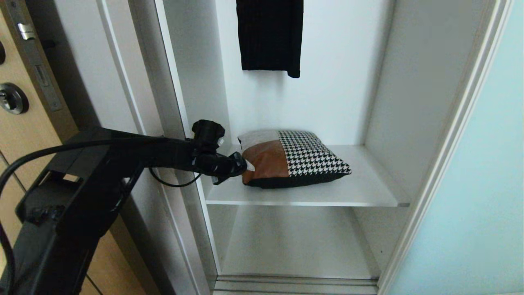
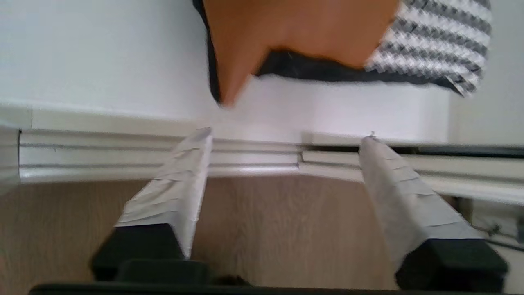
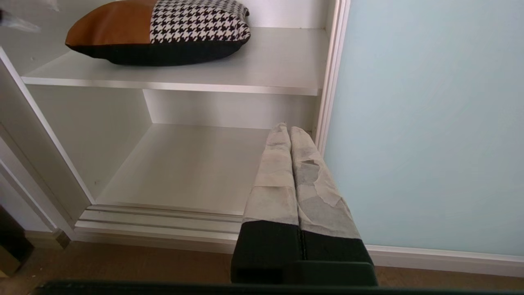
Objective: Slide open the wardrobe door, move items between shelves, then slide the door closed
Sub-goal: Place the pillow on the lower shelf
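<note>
The cushion (image 1: 294, 159), houndstooth, tan leather and white with black edging, lies on the upper white shelf (image 1: 368, 184) of the open wardrobe. My left gripper (image 1: 242, 166) reaches in from the left, right by the cushion's tan end. In the left wrist view this gripper (image 2: 286, 137) stands open with nothing between its taped fingers (image 2: 176, 192); the cushion (image 2: 303, 28) lies just beyond their tips. The sliding wardrobe door (image 1: 483, 184) is pushed to the right. My right gripper (image 3: 290, 130) is shut, parked low before the lower shelf (image 3: 188, 164), with the cushion (image 3: 163, 28) above it.
A black garment (image 1: 270, 37) hangs above the cushion. A wooden door with a lock plate (image 1: 16, 98) stands at the left, past the wardrobe's side panel (image 1: 176, 102). The door track (image 1: 294, 284) runs along the floor. The lower shelf (image 1: 299, 241) holds nothing.
</note>
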